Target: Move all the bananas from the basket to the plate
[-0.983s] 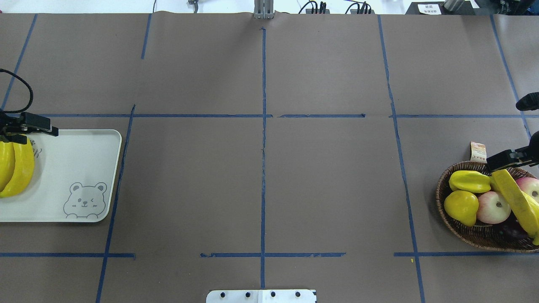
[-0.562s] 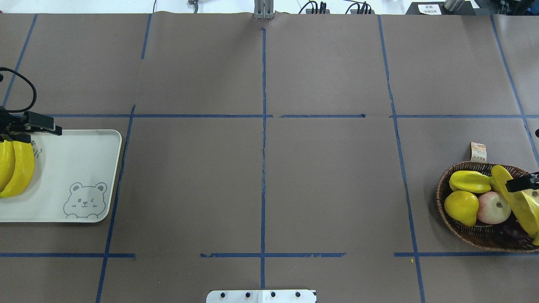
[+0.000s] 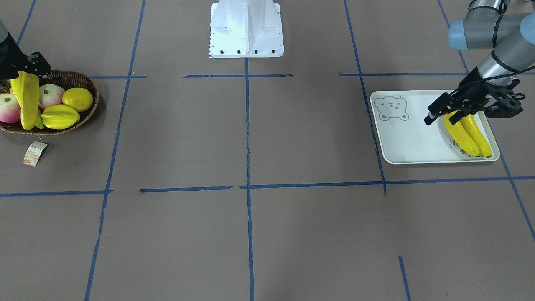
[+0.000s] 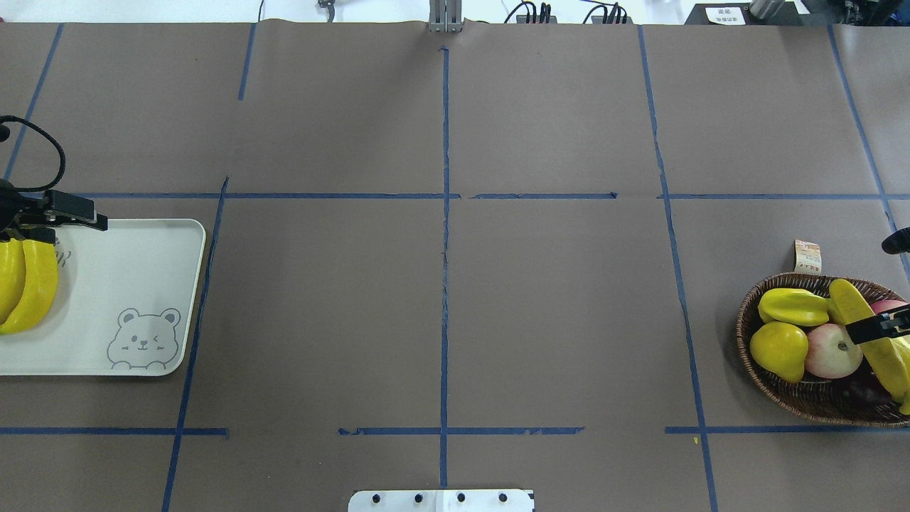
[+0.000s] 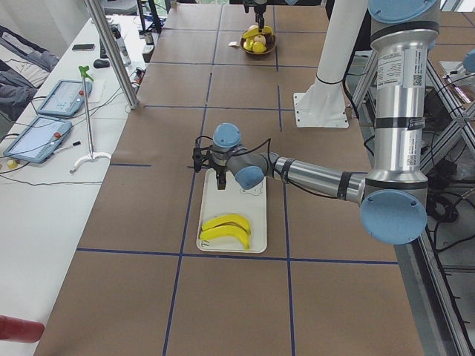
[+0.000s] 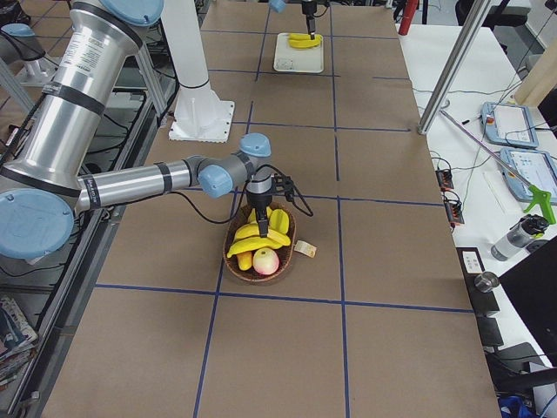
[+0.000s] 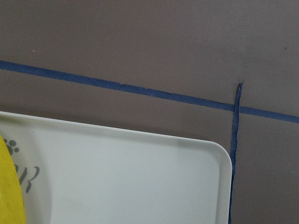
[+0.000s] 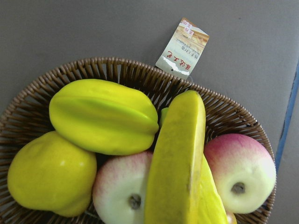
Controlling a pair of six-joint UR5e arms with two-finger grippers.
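In the shallow oval dark-brown woven wicker basket [image 4: 778, 390], a long, dull brownish-yellow banana [image 4: 844, 302] lies slanted on top of the other fruit. A brighter yellow banana [image 8: 212, 198] partly shows beneath it. The right gripper [image 3: 26, 70] is low over the basket, with black fingers [image 4: 878, 327] on either side of the dull banana's upper part. I cannot tell whether they squeeze it. Also in the basket are a ridged yellow starfruit [image 4: 793, 306], a round yellow lemon [image 4: 778, 350] and pink-and-cream apples [image 4: 832, 350]. A small paper tag [image 4: 807, 256] lies on the table just outside the rim.

Well apart from the basket, at the table's opposite end, sits the flat rectangular off-white plate [image 4: 128, 263] with its grey bear-face drawing. Two bright yellow bananas [image 4: 32, 284] lie on it side by side, along the edge farthest from the basket. The left gripper [image 3: 445, 115] hovers above their ends, fingers spread and holding nothing.
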